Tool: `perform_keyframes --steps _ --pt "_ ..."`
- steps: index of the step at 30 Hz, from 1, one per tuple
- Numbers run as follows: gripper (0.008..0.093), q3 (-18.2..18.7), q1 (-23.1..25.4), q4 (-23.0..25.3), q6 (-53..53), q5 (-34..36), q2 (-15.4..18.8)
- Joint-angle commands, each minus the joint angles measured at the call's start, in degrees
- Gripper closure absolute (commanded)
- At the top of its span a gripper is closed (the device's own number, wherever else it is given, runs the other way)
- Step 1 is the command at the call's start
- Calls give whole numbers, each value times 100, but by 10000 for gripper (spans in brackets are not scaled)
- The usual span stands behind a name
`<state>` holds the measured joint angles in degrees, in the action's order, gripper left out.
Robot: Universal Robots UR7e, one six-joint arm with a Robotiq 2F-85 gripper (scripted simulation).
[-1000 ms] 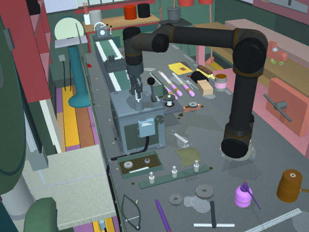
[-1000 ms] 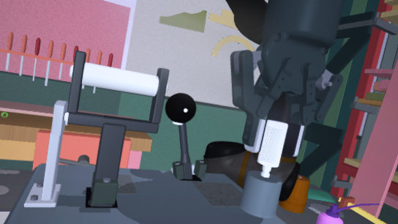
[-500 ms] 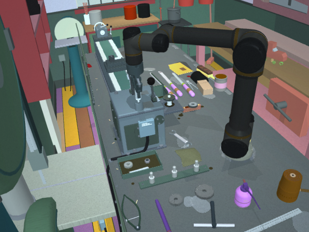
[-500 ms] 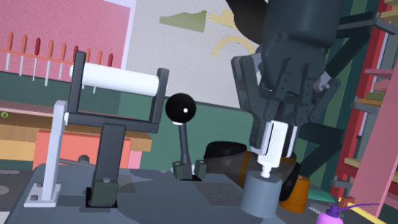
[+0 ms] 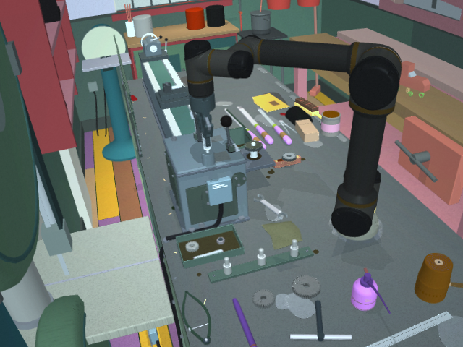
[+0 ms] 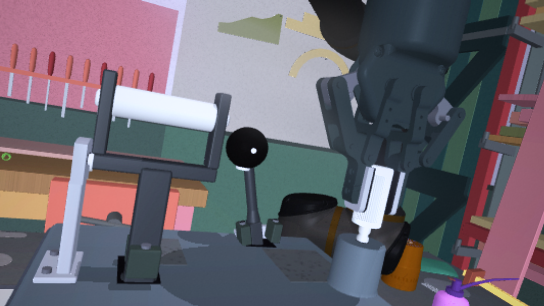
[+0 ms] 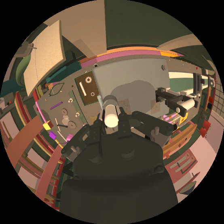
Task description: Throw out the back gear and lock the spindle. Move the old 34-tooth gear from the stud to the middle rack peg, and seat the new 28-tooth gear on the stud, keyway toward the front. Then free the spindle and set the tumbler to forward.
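Observation:
The white knurled spindle lock pin (image 6: 376, 196) (image 7: 111, 117) is partly hidden between my fingers; it stands upright in a grey round boss (image 6: 356, 269) on top of the lathe headstock (image 5: 209, 175). The black-knobbed lever (image 5: 227, 129) (image 6: 247, 148) stands just right of it. The white-roller back gear handle (image 6: 160, 111) (image 7: 183, 104) sits on its dark bracket at the headstock's far end. A gear sits on the stud (image 5: 253, 148) on the right side plate. The rack (image 5: 260, 261) with three pegs lies in front, empty, and a tray (image 5: 209, 246) holds a small gear (image 5: 192, 246). My gripper (image 5: 206, 143) (image 6: 376, 200) (image 7: 111, 119) is closed on the lock pin.
Behind the headstock the lathe bed (image 5: 164, 89) runs back toward a shelf of cans. Loose gears (image 5: 288, 291), a purple oil bottle (image 5: 364, 293), a T-handle (image 5: 319, 328) and a brown mallet (image 5: 434, 278) lie on the front bench. Files and a box (image 5: 306, 130) lie to the right.

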<state>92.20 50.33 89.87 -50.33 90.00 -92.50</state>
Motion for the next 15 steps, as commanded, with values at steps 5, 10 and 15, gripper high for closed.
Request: perform_keyframes --steps 5,10,15 --pt "934 35 0 22 1 0 -4" --pt "934 60 -1 47 1 0 -5" --pt "934 75 -1 71 1 0 4"
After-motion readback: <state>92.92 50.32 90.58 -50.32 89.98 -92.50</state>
